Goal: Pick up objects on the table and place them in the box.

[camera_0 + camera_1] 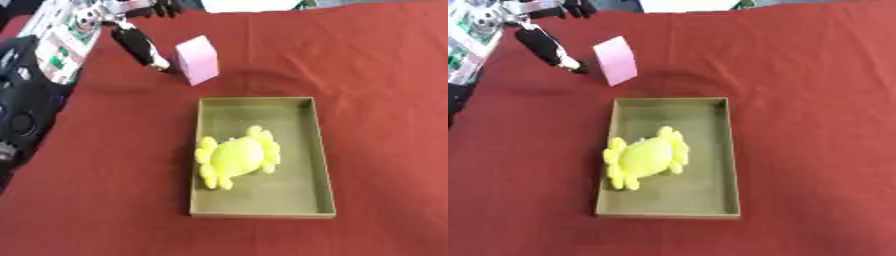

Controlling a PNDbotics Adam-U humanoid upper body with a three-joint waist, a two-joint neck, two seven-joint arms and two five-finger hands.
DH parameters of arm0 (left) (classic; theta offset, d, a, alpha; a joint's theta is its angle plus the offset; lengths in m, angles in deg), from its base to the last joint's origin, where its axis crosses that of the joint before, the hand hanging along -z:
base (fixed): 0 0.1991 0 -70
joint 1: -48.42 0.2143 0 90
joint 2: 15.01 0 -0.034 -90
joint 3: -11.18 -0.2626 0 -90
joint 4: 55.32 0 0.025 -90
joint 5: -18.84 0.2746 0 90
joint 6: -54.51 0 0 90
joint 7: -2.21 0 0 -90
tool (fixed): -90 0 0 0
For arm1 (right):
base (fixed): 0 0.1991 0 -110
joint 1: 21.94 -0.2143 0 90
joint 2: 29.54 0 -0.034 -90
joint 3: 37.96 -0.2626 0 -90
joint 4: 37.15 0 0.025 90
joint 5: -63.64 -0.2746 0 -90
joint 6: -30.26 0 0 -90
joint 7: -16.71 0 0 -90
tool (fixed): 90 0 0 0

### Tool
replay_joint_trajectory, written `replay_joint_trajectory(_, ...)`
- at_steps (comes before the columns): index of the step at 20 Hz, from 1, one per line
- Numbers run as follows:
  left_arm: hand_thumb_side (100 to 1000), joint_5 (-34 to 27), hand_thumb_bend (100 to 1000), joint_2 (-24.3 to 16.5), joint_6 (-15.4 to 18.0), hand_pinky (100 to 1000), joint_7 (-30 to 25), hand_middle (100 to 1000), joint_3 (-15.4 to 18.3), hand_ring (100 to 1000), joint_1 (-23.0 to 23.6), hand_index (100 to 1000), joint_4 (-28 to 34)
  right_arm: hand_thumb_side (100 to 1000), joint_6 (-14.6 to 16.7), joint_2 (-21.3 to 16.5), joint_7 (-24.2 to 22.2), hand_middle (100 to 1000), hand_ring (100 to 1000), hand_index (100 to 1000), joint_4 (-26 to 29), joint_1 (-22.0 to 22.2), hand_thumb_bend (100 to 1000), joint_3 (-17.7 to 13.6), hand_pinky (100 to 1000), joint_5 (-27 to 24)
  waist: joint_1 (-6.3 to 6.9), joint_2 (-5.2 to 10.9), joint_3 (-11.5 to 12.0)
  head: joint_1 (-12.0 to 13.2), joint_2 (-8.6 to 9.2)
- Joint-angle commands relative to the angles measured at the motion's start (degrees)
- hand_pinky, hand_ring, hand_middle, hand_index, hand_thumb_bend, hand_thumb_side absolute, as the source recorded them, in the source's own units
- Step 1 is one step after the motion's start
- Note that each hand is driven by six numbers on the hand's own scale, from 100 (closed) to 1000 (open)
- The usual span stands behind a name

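So the toy (236,157) sits in the box's (324,160) left half, block (198,60) behind it, left hand (140,47) just left of that.

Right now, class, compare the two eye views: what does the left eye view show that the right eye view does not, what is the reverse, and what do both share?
Only the left eye view shows the dark equipment down the left edge. Only the right eye view shows a wider band of red cloth to the right of the box. Both share the olive box holding the yellow plush toy, the pink block beyond it, and the left hand beside that block.
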State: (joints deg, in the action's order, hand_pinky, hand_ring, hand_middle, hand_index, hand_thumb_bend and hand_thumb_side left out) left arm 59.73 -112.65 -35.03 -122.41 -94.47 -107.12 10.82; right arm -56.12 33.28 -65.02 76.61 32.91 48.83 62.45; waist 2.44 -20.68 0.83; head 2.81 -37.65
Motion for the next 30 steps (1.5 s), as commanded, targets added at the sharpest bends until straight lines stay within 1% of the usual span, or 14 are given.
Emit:
replay_joint_trajectory(1,270,0.16,665,-0.43,-0.34,834,1.13,802,1.08,871,-1.79,914,-0.29,913,-0.43,-0.92,-0.06,609,665,839,0.83,-0.9,100,-0.77,739,-0.53,-0.02,0.96,-0.22,0.5,0.79)
replay_joint_trajectory(8,297,0.84,677,0.03,-0.82,837,2.96,802,1.71,883,-2.97,911,-1.23,923,-0.99,-0.46,-0.3,605,660,836,0.83,-1.18,100,-0.64,736,-0.64,0.27,0.34,-0.93,1.09,1.32)
replay_joint_trajectory(12,314,1.26,683,0.24,-1.71,843,3.77,803,2.26,889,-3.25,911,-2.39,925,-1.05,-0.16,-0.35,603,658,834,0.83,-1.45,100,-0.6,735,-0.67,0.32,-0.14,-1.62,1.97,1.84)
replay_joint_trajectory(17,326,1.53,686,0.59,-2.53,837,4.98,800,2.96,884,-3.41,908,-4.03,928,-1.12,0.12,-0.27,601,656,833,0.83,-1.49,100,-0.71,734,-0.49,0.36,-0.85,-2.26,2.5,2.23)
replay_joint_trajectory(22,334,0.91,684,0.83,-3.05,830,4.99,798,3.1,880,-3.41,906,-5.11,936,-1.47,0.42,-0.13,599,654,832,0.83,-1.37,100,-0.77,732,-0.21,0.43,-1.56,-2.62,2.86,2.55)
replay_joint_trajectory(30,323,2.24,670,1.08,-3.48,808,4.82,787,3.22,857,-2.81,901,-6.56,947,-1.69,0.82,-0.06,598,652,830,0.83,-1.2,100,-0.96,728,0.33,0.66,-2.62,-3.32,3.35,3.12)
